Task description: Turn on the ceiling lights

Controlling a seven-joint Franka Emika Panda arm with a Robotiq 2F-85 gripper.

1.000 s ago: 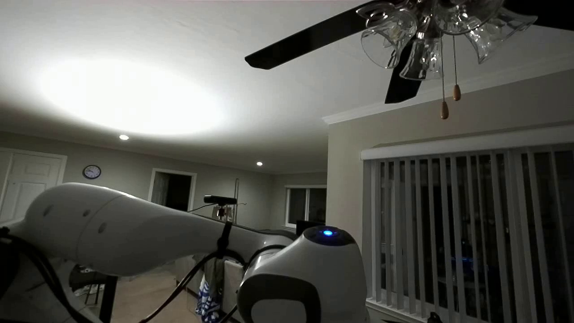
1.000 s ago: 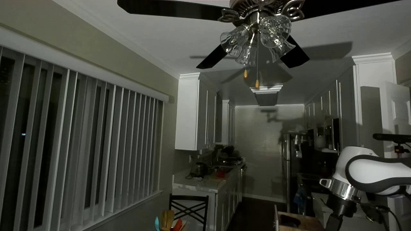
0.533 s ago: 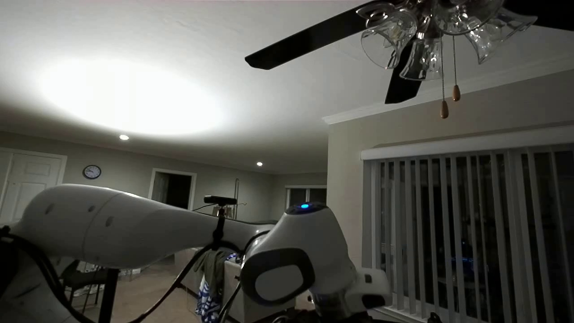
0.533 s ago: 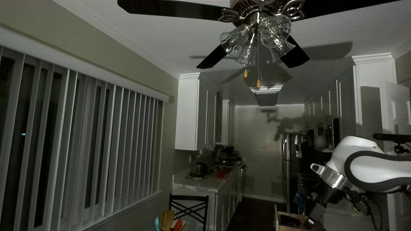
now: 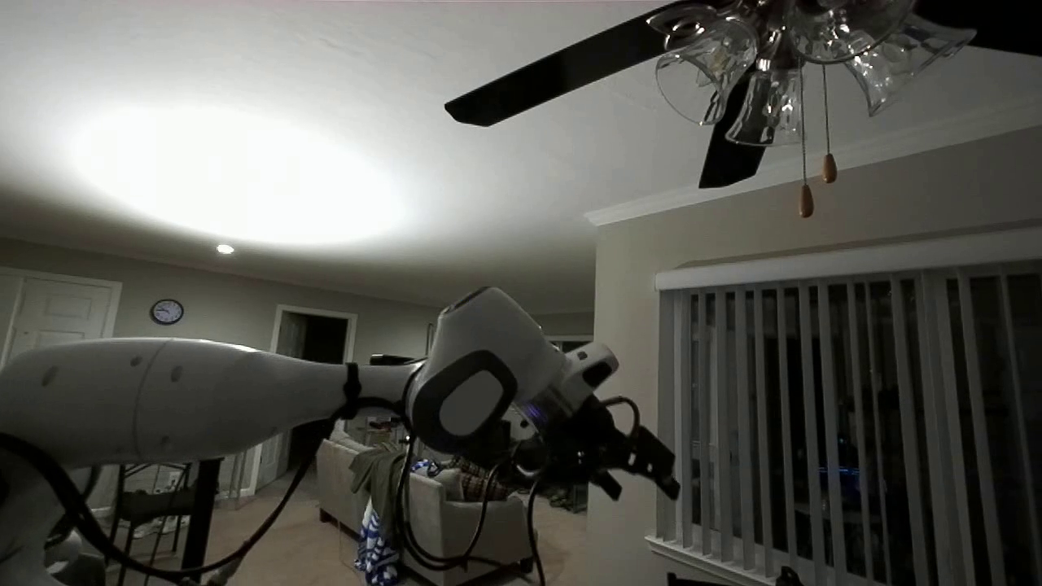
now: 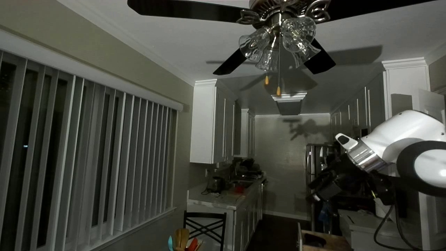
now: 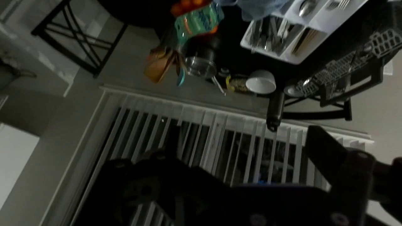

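Note:
The ceiling fan light has clear glass shades and looks unlit; it shows in both exterior views (image 5: pixel 763 106) (image 6: pixel 268 59). Two pull chains hang from it with wooden knobs, a lower one (image 5: pixel 806 200) (image 6: pixel 278 91) and a higher one (image 5: pixel 829 168) (image 6: pixel 266 80). My gripper (image 5: pixel 645 491) is open and empty, tilted forward and downward. It is well below the knobs, to their left in that view and to their right in an exterior view (image 6: pixel 312 191). In the wrist view my fingers (image 7: pixel 246 133) are spread apart before the blinds; the fan light and chains are out of view there.
Vertical blinds (image 5: pixel 822 423) cover the window. A dark table below holds a white cutlery tray (image 7: pixel 293 59), a white bowl (image 7: pixel 260 82) and wooden utensils (image 7: pixel 158 67). A black fan blade (image 5: pixel 562 72) reaches over the arm's side. A black chair (image 6: pixel 205 223) stands near the counter.
The arm has risen and drawn back. The wrist has tipped up, so the gripper swung from pointing steeply down to forward, and came into an exterior view. The pull chains sway slightly.

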